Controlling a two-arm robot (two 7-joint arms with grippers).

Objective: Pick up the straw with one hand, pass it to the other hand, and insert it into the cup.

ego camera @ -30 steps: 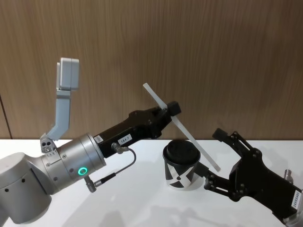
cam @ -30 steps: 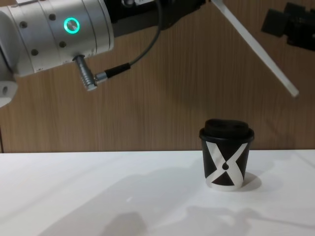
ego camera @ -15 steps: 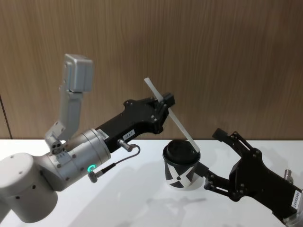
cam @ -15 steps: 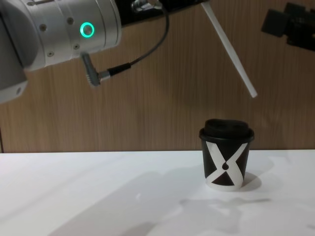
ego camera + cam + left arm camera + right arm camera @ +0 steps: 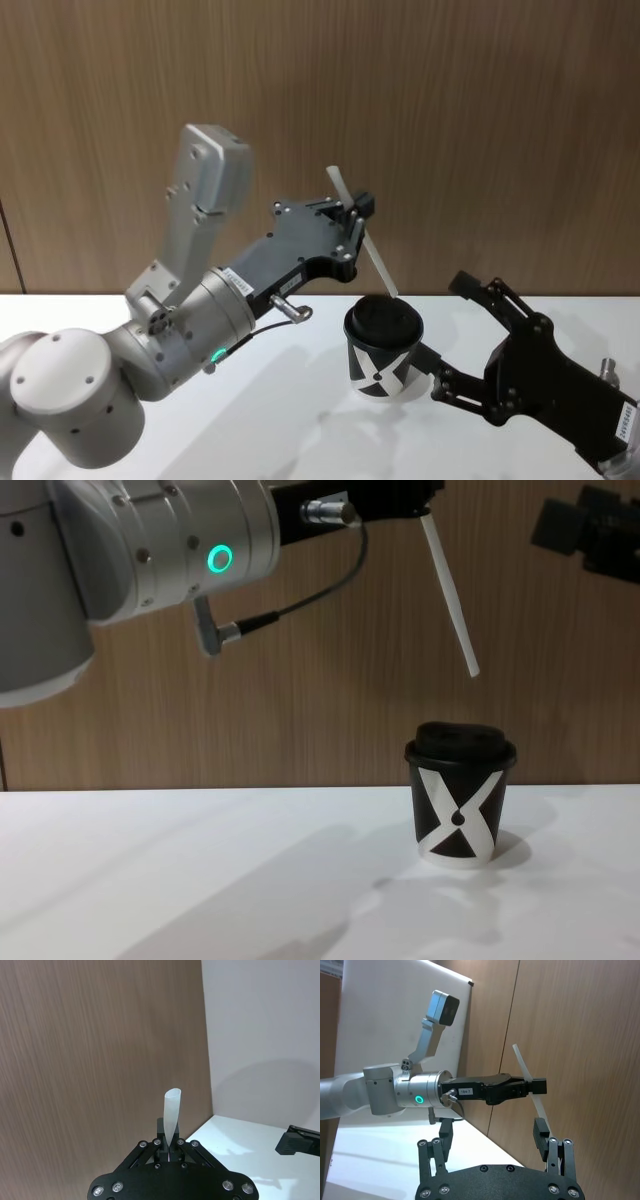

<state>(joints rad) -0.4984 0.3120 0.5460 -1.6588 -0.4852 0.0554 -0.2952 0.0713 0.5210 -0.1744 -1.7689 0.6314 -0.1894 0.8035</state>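
The left tool [image 5: 352, 215] is closed on the straw [image 5: 378, 265], gripping it near its upper end. A short length projects above the fingers, as the left wrist view confirms [image 5: 171, 1110]. The straw is held up and to the left of the cup [image 5: 382, 350] and slopes down to the right. In the chest view its lower end [image 5: 473, 670] hangs over the lid [image 5: 463, 738] with a clear gap and no contact. The cup stands upright on the tabletop [image 5: 280, 430]. The right tool [image 5: 445, 318] is open, jaws spread wide, and is held up in the air to the right, above the cup's level in the chest view. One second earlier the straw lay at a much shallower angle and its lower end reached past the cup's right side. It is now steeper, and that end has drawn back over the lid. The left wrist has also rolled. The right tool and the cup are unchanged.
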